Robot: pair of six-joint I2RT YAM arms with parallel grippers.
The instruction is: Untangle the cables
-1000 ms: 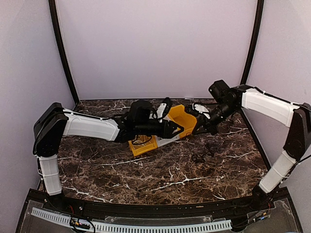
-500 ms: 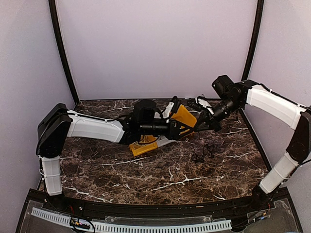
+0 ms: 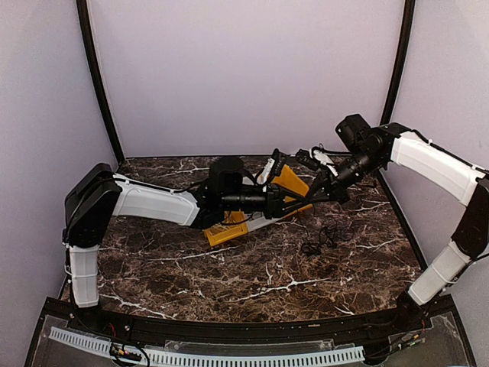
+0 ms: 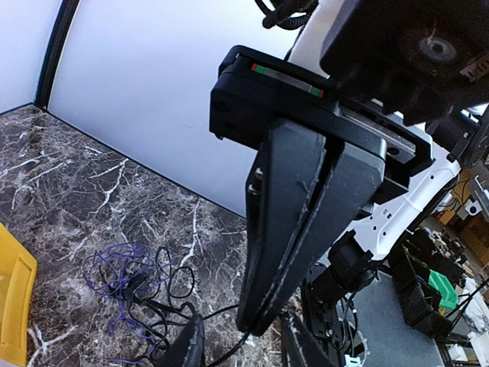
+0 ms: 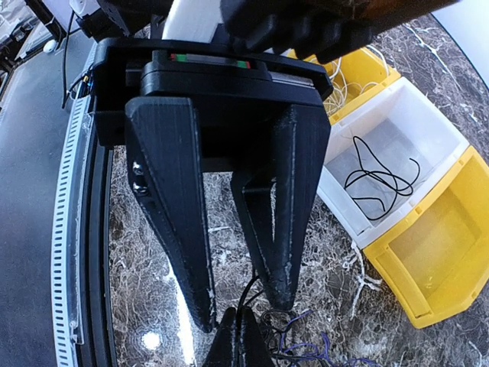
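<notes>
My fully closed right claw (image 4: 258, 321) pinches a thin black cable (image 4: 228, 345) up off the tangle (image 4: 137, 287) on the desk (image 4: 69, 176), so my partly open left claw (image 4: 246, 348) should close squarely on that strand before pulling.

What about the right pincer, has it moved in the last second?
Yes: the right pincer shifted up the view, away from the black cable heap on the table.

The left arm (image 3: 149, 202) and right arm (image 3: 432, 164) are white-shelled with black joints and tapered black fingers (image 5: 172, 222).
</notes>
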